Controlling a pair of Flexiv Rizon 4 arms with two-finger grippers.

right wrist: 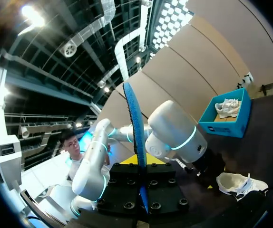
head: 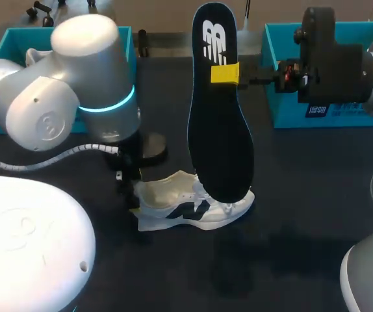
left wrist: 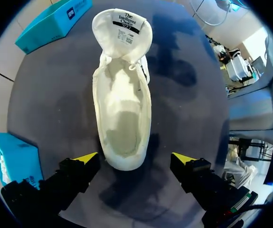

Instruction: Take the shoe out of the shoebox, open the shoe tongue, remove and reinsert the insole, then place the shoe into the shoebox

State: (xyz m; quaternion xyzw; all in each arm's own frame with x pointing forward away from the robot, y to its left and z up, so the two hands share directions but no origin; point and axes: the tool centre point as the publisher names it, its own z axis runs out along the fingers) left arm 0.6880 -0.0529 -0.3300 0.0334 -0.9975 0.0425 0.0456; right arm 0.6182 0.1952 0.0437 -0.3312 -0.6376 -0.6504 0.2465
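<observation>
White shoe (head: 190, 208), one; left gripper (left wrist: 135, 159) spread wide around its heel, not touching. Right gripper (head: 229, 73) clamps one black insole (head: 219, 130) above shoe. Two blue boxes (head: 284, 97) behind shoe.

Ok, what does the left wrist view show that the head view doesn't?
Only the left wrist view: the white sneaker's empty interior, tongue folded back, and the left gripper open astride it. Only the head view: the long black insole held upright by the right gripper. Both: the sneaker on the dark table and two teal shoeboxes.
</observation>
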